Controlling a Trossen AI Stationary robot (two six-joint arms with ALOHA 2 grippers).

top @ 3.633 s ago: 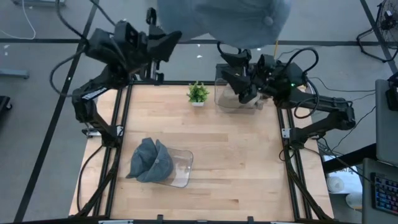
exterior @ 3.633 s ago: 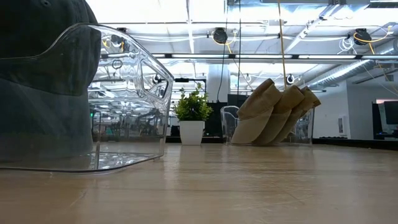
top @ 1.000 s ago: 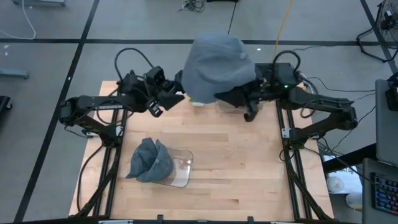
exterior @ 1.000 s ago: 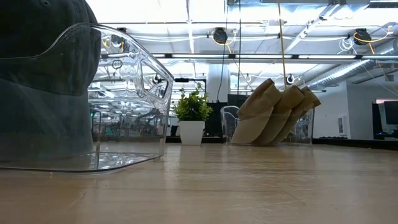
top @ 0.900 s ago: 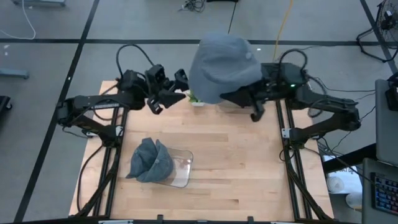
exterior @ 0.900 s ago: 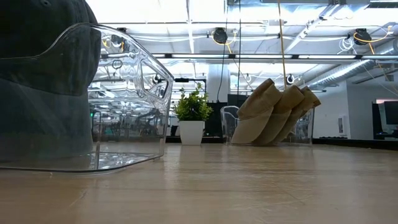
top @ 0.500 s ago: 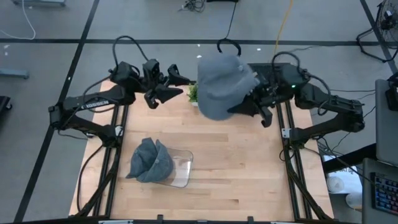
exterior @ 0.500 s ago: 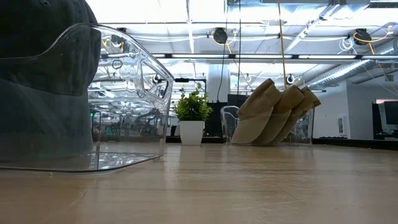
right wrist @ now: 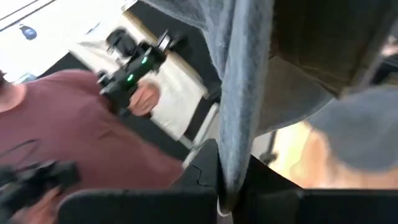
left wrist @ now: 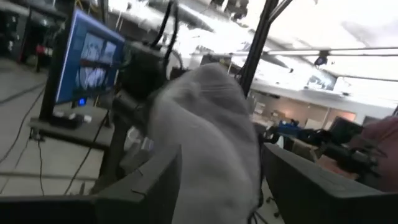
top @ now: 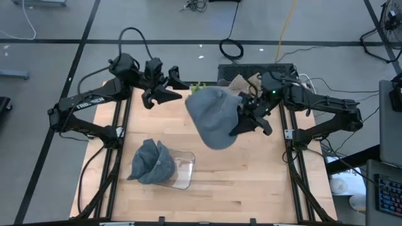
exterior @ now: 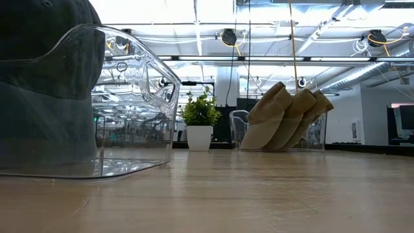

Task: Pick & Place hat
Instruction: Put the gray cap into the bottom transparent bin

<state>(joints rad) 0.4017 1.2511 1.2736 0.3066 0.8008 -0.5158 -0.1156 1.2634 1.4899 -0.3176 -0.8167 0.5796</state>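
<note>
A grey-blue hat (top: 212, 117) hangs in the air over the table's middle, held by my right gripper (top: 244, 119), which is shut on its right side. My left gripper (top: 178, 88) stands open at the far left, apart from the hat. In the left wrist view the hat (left wrist: 208, 143) shows beyond the open fingers. A clear bin (top: 179, 171) at the near left holds grey hats (top: 152, 162). A second clear bin (exterior: 317, 139) at the far edge holds tan hats (exterior: 284, 120). My right gripper pinches an edge of the hat's cloth (right wrist: 232, 163) between its two shut fingers, which come level from the table's right. One layer or several, I cannot tell. The hat hangs from the fingers toward the table's left, lifted clear of the table.
A small potted plant (exterior: 199, 123) stands at the far edge between the arms, left of the bin of tan hats. A person in a maroon shirt (right wrist: 68, 124) shows beyond the table in the right wrist view. Bare wood (top: 251, 182) lies at the near right.
My right gripper has come down and toward the table's near edge with the hat, which has dropped from high over the far edge to a place over the middle. My left gripper has come down too, with barely a move sideways.
</note>
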